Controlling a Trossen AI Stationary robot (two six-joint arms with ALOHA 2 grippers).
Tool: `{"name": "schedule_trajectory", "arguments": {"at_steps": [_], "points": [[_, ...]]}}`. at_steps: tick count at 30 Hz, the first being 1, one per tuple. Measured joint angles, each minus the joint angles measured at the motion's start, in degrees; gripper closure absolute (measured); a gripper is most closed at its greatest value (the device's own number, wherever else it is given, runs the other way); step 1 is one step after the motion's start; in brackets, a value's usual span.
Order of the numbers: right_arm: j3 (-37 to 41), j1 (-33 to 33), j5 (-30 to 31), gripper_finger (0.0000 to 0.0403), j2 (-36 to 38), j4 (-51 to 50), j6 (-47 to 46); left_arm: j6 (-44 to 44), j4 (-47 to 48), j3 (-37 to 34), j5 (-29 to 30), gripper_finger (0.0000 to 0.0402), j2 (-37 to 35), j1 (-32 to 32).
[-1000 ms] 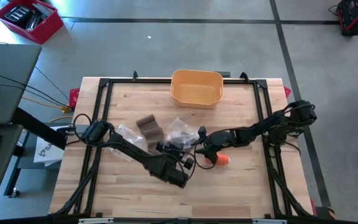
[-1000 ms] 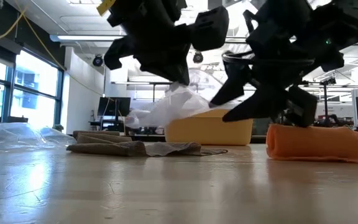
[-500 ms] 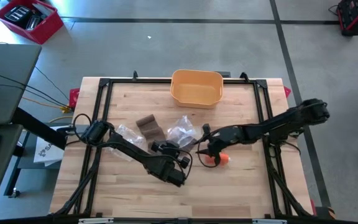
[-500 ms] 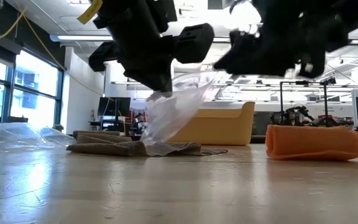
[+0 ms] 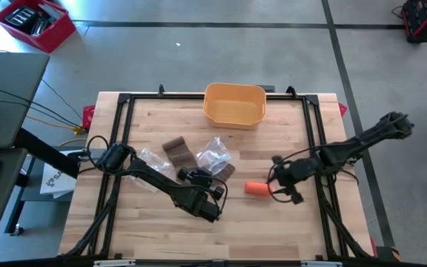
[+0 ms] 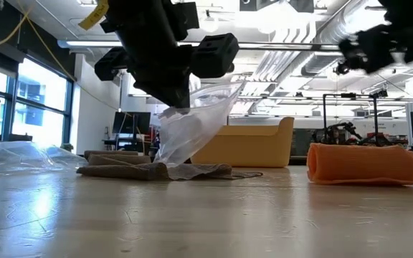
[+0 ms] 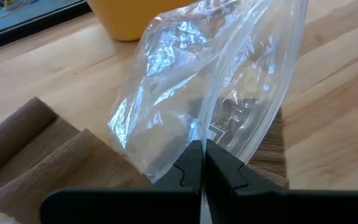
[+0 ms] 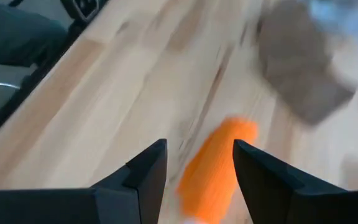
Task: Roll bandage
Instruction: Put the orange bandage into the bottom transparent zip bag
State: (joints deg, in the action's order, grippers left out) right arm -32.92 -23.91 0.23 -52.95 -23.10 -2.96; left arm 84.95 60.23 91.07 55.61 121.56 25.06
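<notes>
Left gripper near table middle, clenched on clear bag, lifting it above brown bandage. Orange roll lies free, right of middle. Right gripper just beside roll, fingers spread, grasping nothing. Yellow bin at far edge.

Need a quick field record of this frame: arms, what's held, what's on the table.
left gripper: jaws shut on clear plastic bag, lifted off the table
right gripper: jaws open, empty, raised beside the orange bandage roll
orange bandage roll: rolled, lying on the wood, untouched
brown bandage: loose and folded, left of centre
second plastic bag: lies flat near the brown bandage
yellow bin: far edge, centre
</notes>
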Motion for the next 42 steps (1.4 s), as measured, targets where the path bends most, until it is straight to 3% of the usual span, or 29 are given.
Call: {"name": "schedule_trajectory", "arguments": {"at_steps": [5, 11, 15, 21, 32, 39, 42], "points": [[0.0, -3.6, -0.1, 0.0226, 0.8, -1.5, -9.7, 0.0, -0.2, 0.0, 0.0, 0.0401, 0.0, 0.0], [0.0, -3.9, 0.7, 0.0226, 0.4, 4.7, 0.3, 0.0, -0.3, 0.0, -0.5, 0.0401, 0.0, -0.3], [0.0, -3.9, 3.2, 0.0226, 0.4, 7.1, -3.0, 0.0, -0.3, 0.0, -1.9, 0.0401, 0.0, -0.4], [0.0, -3.6, 8.7, 0.0212, 0.5, 2.0, -6.0, 0.0, -0.4, 0.0, -2.9, 0.0401, 0.0, -0.4], [0.0, -3.4, 10.9, 0.0116, 0.5, -4.0, -10.7, 0.3, -0.3, 0.0, -3.2, 0.0401, 0.0, -0.4], [0.0, -4.3, 14.8, 0.0112, 0.5, -13.2, -16.3, 0.4, -0.3, 0.0, -3.5, 0.0401, 0.0, -0.4], [0.8, -8.2, 18.3, 0.0112, 0.9, -15.4, -22.0, 0.4, -0.3, 0.0, -3.9, 0.0401, 0.0, -0.4]]}}
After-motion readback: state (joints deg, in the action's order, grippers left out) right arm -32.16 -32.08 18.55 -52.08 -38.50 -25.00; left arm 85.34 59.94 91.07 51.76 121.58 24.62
